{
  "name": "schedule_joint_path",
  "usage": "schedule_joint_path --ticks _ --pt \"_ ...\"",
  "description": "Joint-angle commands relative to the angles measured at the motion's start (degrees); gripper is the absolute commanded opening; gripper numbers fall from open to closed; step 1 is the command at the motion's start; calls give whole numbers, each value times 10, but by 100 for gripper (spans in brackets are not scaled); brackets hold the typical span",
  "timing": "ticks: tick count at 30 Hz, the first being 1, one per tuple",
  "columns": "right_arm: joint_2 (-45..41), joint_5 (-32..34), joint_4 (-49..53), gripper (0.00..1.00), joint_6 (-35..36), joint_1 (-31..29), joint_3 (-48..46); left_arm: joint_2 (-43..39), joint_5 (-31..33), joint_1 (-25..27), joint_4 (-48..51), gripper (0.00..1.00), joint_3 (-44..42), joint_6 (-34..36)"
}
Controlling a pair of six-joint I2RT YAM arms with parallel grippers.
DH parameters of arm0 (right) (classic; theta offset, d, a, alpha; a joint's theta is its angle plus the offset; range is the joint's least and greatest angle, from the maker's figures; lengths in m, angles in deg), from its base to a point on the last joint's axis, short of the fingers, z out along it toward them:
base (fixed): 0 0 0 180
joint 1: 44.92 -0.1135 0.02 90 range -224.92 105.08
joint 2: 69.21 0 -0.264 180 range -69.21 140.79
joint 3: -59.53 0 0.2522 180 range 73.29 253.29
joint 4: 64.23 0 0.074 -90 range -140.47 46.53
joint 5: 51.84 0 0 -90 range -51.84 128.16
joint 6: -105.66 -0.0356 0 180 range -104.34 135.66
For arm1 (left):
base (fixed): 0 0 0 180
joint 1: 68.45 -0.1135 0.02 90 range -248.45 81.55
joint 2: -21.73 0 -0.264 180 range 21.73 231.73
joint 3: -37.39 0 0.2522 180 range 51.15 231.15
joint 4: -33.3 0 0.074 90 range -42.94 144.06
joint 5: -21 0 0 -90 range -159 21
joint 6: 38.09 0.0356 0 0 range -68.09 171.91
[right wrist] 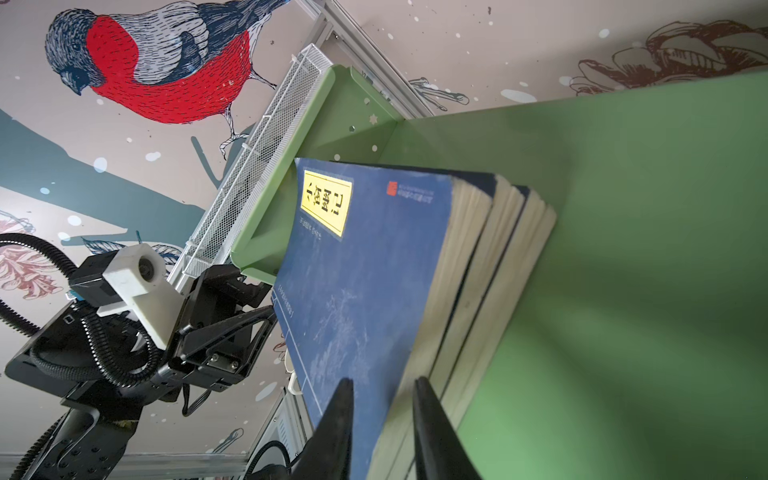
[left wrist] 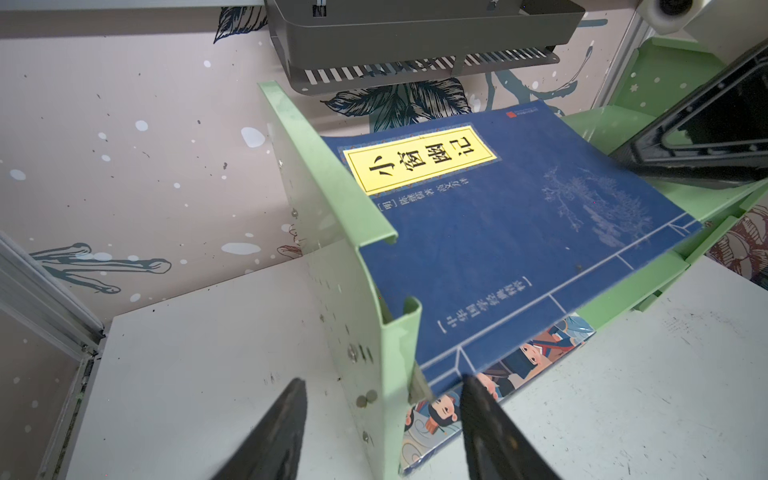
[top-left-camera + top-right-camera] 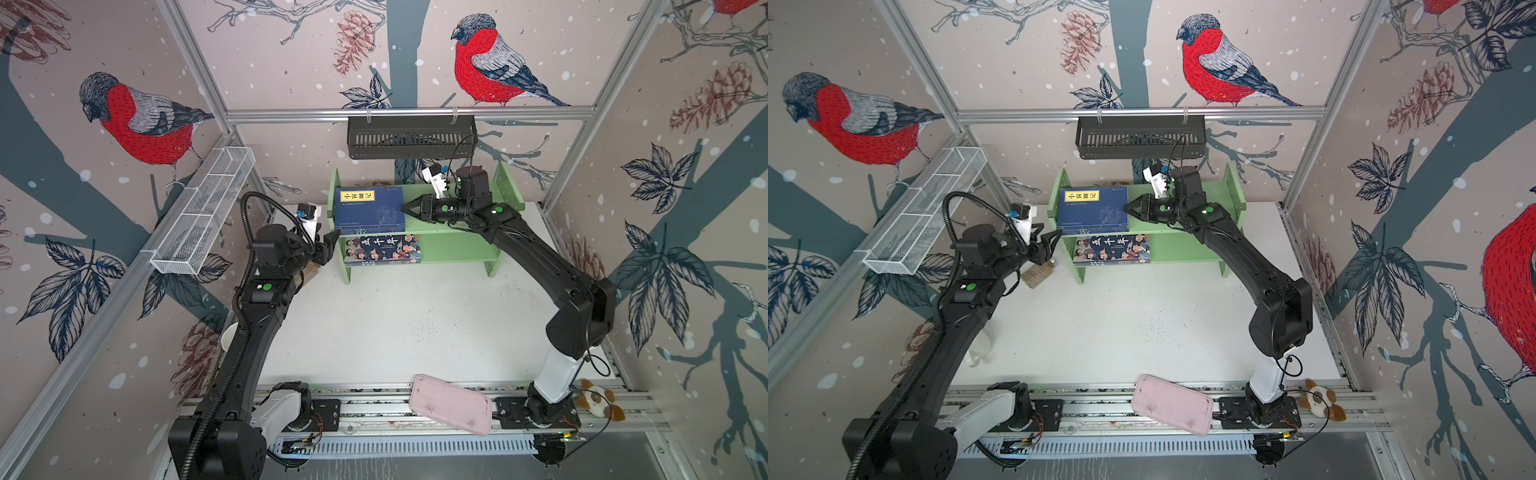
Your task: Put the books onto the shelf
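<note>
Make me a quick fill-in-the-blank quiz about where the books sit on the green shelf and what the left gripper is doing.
1. The navy books lie stacked on the ___ tier of the shelf.
2. The cartoon book lies flat on the ___ tier.
3. The title label on the top one is ___.
4. The left gripper has its jaws ___, holding nothing.

Missing words: upper; lower; yellow; open.

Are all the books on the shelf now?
Yes. Done: the navy books lie stacked on the top tier of the green shelf, the cartoon book below. In hand: the right gripper straddles the top navy book's edge; squeezing or not, I cannot tell. The left gripper is open, empty. Left: no book shows on the table; just letting go.
</note>
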Motion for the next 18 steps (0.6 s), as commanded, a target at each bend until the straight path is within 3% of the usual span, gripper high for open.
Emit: schedule_joint_path --ticks 1,11,18 --pt "-9 18 4 27 18 1 5 -1 0 0 -30 59 2 6" --pt "-24 41 16 28 32 3 4 1 -1 0 -30 58 4 0" --pt "-85 170 63 29 113 -29 -14 -6 -9 0 -9 62 8 3"
